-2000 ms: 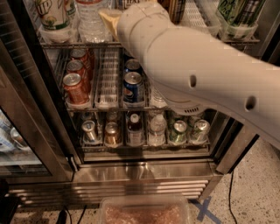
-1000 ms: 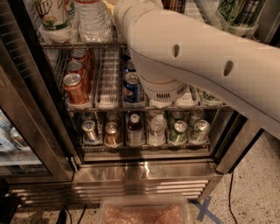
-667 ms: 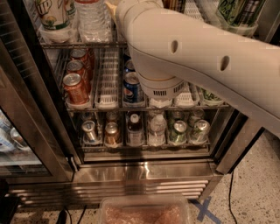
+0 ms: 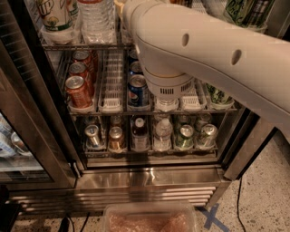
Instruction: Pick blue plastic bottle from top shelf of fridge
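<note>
The fridge [image 4: 149, 179] stands open in front of me. My white arm [image 4: 199, 50] reaches from the right up to the top shelf [image 4: 81, 45]. My gripper [image 4: 119, 4] is at the top edge of the view, just right of the water bottle, and almost all of it is hidden by the arm. The blue plastic bottle is hidden or out of view. On the top shelf I see a green-and-white 7UP bottle [image 4: 56, 13] and a ribbed clear water bottle [image 4: 95, 18].
Red cans [image 4: 78, 88] and a Pepsi can [image 4: 138, 90] stand on the middle rack. Small cans and bottles [image 4: 162, 133] fill the lower rack. The dark door frame [image 4: 31, 118] is at left. A plastic tub [image 4: 149, 219] and blue tape [image 4: 210, 217] lie on the floor.
The arm has swung up and left, further into the top shelf. Its wrist now covers less of the middle rack. The tan gripper tip has slid almost out of the top edge.
</note>
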Motion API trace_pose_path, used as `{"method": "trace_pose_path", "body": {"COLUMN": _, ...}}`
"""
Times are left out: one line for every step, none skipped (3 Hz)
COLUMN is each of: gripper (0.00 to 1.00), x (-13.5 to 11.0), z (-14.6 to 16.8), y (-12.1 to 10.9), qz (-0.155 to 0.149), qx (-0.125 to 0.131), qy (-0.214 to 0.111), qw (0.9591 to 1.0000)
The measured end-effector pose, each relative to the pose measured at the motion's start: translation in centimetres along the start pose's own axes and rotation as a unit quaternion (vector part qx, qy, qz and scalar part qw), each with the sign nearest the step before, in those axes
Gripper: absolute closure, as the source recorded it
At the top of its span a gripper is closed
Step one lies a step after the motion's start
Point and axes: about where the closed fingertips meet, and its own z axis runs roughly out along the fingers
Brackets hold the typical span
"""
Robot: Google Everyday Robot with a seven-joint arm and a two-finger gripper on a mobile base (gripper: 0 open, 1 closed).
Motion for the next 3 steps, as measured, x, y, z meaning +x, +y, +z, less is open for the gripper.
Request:
{"method": "trace_pose_path", "body": {"gripper": 0.96, "x": 0.0, "z": 0.0, "y": 0.0, "qz": 0.000, "qx": 0.000, "qy": 0.000, "qw": 1.0000}}
{"method": "trace_pose_path", "body": {"gripper": 1.00, "x": 0.0, "z": 0.0, "y": 0.0, "qz": 0.000, "qx": 0.000, "qy": 0.000, "qw": 1.0000}}
{"method": "trace_pose_path", "body": {"gripper": 1.00, "x": -0.9, "z": -1.6, "y": 0.3, "qz": 0.022, "qx": -0.021, "qy": -0.006, "qw": 0.9995}}
